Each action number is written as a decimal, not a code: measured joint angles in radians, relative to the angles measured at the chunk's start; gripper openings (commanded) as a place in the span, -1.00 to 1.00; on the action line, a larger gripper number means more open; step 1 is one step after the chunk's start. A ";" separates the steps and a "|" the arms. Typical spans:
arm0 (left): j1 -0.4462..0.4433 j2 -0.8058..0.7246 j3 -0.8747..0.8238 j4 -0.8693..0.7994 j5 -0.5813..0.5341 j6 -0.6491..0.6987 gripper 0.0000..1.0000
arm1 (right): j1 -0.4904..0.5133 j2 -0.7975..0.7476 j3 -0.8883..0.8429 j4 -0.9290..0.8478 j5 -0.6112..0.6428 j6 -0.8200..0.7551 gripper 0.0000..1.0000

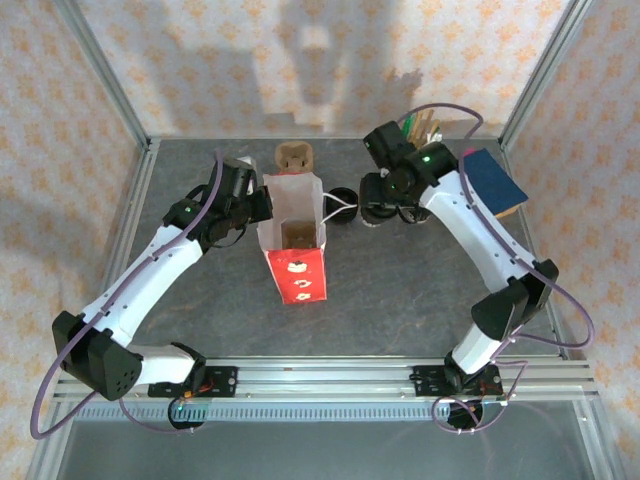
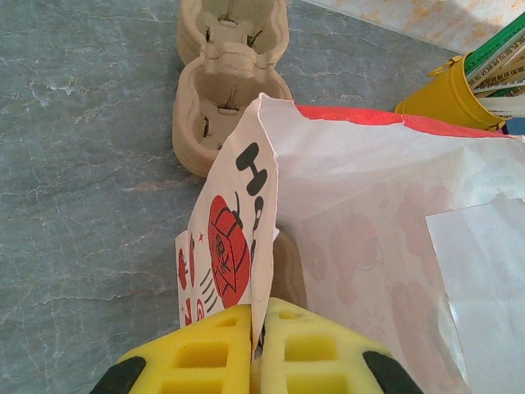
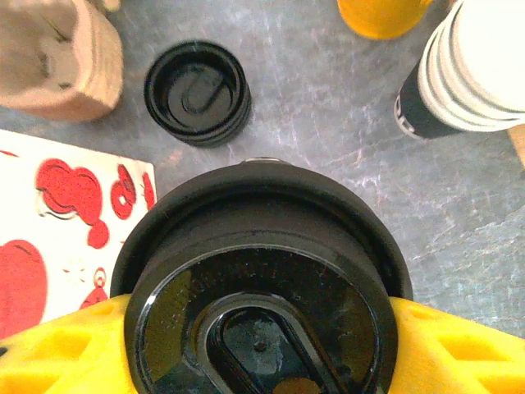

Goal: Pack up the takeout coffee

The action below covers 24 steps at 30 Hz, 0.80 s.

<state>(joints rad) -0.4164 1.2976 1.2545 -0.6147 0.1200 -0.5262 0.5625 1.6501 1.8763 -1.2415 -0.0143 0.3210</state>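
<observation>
1. The right gripper stands partly spread, with its yellow foam pads on either side of the takeout coffee, a dark paper cup with a round black plastic lid. The wide lid partly covers where the pads press on the cup wall, but the cup is held.
2. That cup is held up above the grey stone-patterned table, right of the upright white and red paper bag.
3. A second black-lidded cup stands apart from the first, between it and the bag.
4. The right arm rises from its base, bends at a dark elbow, and its white forearm runs forward and left. The wrist points down over the cup.
5. The left gripper is pressed together, pinching the bag's left upper edge between its yellow fingers.
6. The left arm stretches forward and right from its base, with the wrist at the bag's left side.
7. A brown moulded cardboard cup carrier lies just behind the bag.
</observation>
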 measured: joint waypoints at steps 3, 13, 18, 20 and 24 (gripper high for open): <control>0.000 0.000 0.000 0.000 0.000 -0.001 -0.81 | 0.000 -0.002 0.063 -0.018 0.007 0.000 0.28; 0.000 0.000 0.000 0.000 0.000 -0.019 -0.81 | 0.007 0.011 0.279 -0.051 -0.009 0.008 0.24; -0.001 0.000 0.001 0.000 0.000 -0.026 -0.81 | 0.079 0.053 0.423 -0.052 -0.027 0.018 0.23; -0.003 0.000 0.001 0.000 -0.002 -0.026 -0.81 | 0.126 0.075 0.462 -0.053 -0.035 0.025 0.22; -0.008 0.000 0.001 0.000 -0.005 -0.026 -0.81 | 0.208 0.106 0.486 -0.053 -0.038 0.043 0.22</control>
<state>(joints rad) -0.4240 1.2976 1.2556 -0.6147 0.1150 -0.5526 0.7700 1.7557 2.3623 -1.2949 -0.0525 0.3641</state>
